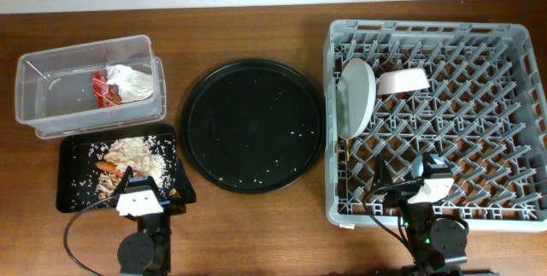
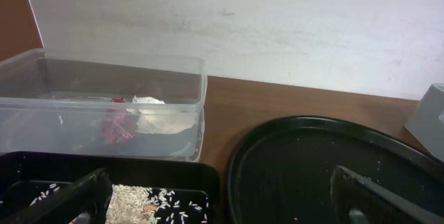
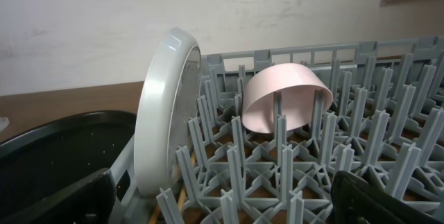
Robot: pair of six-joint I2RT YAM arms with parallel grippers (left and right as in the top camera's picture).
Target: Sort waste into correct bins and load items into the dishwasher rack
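The clear tub (image 1: 51,109) at the far left holds the red wrapper (image 1: 106,90) and white napkin (image 1: 132,82); they also show in the left wrist view, wrapper (image 2: 116,125) and napkin (image 2: 163,120). The flat black tray (image 1: 68,192) holds rice (image 1: 137,150) and the carrot stick (image 1: 107,167). My left gripper (image 1: 141,182) (image 2: 222,203) is open and empty over the tray's near right corner. The grey rack (image 1: 427,28) holds the upright plate (image 1: 356,96) (image 3: 163,113), the tipped bowl (image 1: 402,81) (image 3: 284,92) and chopsticks (image 1: 349,149) (image 3: 182,200). My right gripper (image 1: 408,173) (image 3: 222,203) is open over the rack's front. The blue cup is in the rack, partly hidden by my right gripper.
A large round black tray (image 1: 252,126) with scattered rice grains lies between the bins and the rack; it shows in the left wrist view (image 2: 312,168) and the right wrist view (image 3: 62,154). A white wall stands behind the table.
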